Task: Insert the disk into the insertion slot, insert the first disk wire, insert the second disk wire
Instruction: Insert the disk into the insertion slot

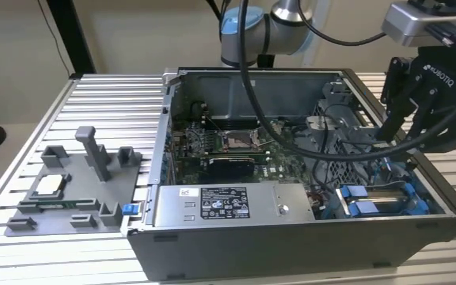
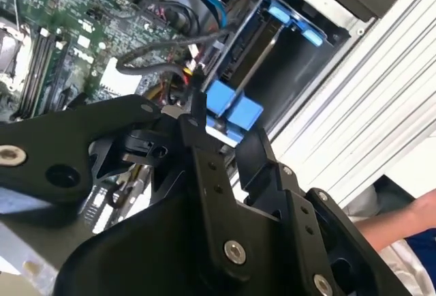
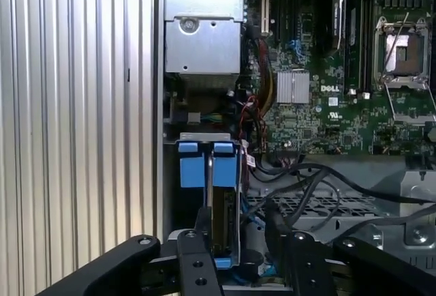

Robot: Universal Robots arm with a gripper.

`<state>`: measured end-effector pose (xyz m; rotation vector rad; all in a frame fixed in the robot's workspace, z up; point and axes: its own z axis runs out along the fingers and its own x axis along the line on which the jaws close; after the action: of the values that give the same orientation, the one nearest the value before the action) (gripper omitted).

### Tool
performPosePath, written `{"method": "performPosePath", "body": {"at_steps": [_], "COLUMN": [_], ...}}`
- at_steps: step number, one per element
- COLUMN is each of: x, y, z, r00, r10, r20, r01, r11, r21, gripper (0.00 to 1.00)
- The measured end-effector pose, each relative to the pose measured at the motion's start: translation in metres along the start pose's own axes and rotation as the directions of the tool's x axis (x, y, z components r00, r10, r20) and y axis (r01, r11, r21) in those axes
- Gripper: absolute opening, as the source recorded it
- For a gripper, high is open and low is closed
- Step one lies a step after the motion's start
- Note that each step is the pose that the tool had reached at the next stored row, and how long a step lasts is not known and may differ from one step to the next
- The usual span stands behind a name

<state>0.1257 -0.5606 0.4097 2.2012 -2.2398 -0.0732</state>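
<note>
Disk (image 3: 225,200): one flat silver hard drive in a bright blue plastic carrier. It stands on edge in the drive bay at the near corner of the open dark grey metal computer case (image 1: 291,249), on the exterior view's right. Its two blue tabs sit side by side at the end nearer the power supply. Whether any cable is plugged into it cannot be told.

One black gripper (image 3: 238,217) hangs over that bay with its fingers (image 2: 199,122) apart and nothing held between them. In the second wrist view the two fingers frame the carrier's tabbed end. In the exterior view the gripper sits higher than the bay, clear of the disk.

One arm (image 1: 240,27), grey with a light blue joint cap, rises beyond the far side of the case. It reaches across to the exterior view's right, its wrist turned so the gripper points down into the case.

Several black cables (image 1: 331,151) loop across the case between the bay and the one green motherboard (image 3: 320,105). One silver power supply box (image 1: 228,205) lies along the case's near wall.

The case rests on a ribbed aluminium table (image 1: 109,101). On the exterior view's left stands one grey plastic fixture plate (image 1: 105,196) with upright posts, well apart from the gripper. A person's forearm (image 2: 405,224) shows beside the table in the second wrist view.
</note>
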Motion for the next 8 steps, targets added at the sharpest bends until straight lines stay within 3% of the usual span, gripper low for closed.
{"method": "performPosePath", "body": {"at_steps": [1,5,8], "x": [-0.0029,-0.006,-0.0073], "y": [0.0,0.0003,0.0018], "z": [0.0,0.0024,0.005], "r00": [1.0,1.0,1.0], "r10": [0.0,-0.005,-0.006], "r20": [-0.0003,0.0005,0.0006], "r01": [0.0,0.005,0.005], "r11": [1.0,0.999,0.9986], "r21": [0.0058,0.0445,0.0522], "gripper": [1.0,1.0,1.0]}}
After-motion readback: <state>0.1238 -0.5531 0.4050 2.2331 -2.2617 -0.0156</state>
